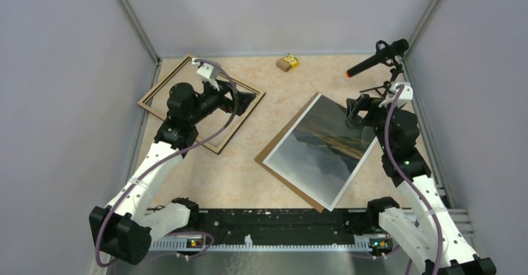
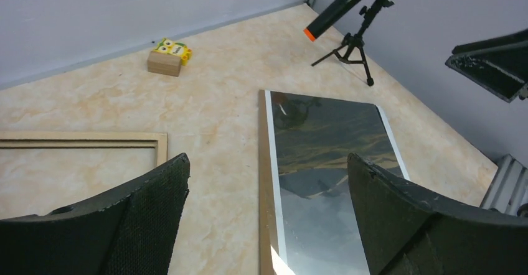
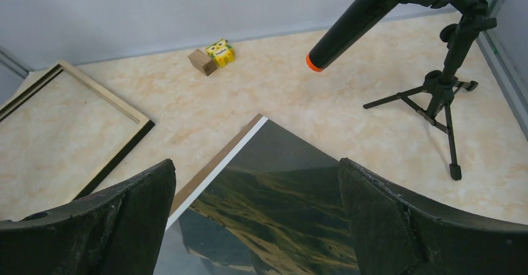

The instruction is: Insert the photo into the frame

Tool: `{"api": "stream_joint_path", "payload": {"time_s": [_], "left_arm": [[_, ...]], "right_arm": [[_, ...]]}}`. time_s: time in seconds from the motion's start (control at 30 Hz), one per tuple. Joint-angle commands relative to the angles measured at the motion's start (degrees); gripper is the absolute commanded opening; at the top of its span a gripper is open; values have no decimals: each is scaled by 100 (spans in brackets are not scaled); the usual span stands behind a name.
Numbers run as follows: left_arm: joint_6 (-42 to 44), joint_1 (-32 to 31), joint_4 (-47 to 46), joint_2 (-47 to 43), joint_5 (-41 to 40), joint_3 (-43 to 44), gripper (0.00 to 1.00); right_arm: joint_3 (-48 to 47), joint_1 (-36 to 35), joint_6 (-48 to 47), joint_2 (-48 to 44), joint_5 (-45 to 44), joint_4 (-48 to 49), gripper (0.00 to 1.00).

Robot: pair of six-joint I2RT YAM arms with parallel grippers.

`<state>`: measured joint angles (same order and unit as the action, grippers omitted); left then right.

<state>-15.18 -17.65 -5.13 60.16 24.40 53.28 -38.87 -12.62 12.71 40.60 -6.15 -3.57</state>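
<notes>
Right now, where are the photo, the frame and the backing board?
photo (image 1: 324,147), top view, glossy middle
frame (image 1: 160,83), top view, far-left rail
backing board (image 2: 266,200), left wrist view, bare brown edge

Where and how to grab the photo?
Probably the right long edge, from the right. The photo lies flat on the backing board, whose brown strip shows only along the left, so the right edge may overhang. The right gripper hovers open nearby.

Right gripper (image 3: 256,178) – fingers spread wide, nothing between, hovering over photo (image 3: 292,188). Photo lying on brown backing board (image 3: 208,163), board edge showing along left side. Frame (image 3: 106,94) at left, light-wood rim up – apart from photo. Block with yellow owl toy (image 3: 212,56) near far wall. Tripod (image 3: 445,88) at right.
</notes>
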Motion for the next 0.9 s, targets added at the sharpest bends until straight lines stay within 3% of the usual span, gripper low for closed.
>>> {"api": "stream_joint_path", "payload": {"time_s": [0.0,0.23,0.37,0.5,0.63,0.73,0.87], "left_arm": [[445,-241,60,239,279,285,98],[178,-465,471,895,382,533,98],[88,-527,1359,1642,452,999,98],[-94,-561,1660,2226,848,1191,98],[-424,-741,1660,2754,1465,1211,98],[-697,-978,1559,3158,1857,1195,98],[-909,-1353,1361,3589,2247,1129,98]], "right_arm": [[7,14,420,-79,-243,-106,99],[-133,12,1024,247,-990,-860,99],[-67,10,1533,473,-1150,-1283,99],[2,23,2089,801,-1229,-1723,99],[142,313,2589,1092,-761,-1962,99],[568,1153,2812,1095,328,-1594,99],[736,1783,2958,1326,842,-1691,95]]}}
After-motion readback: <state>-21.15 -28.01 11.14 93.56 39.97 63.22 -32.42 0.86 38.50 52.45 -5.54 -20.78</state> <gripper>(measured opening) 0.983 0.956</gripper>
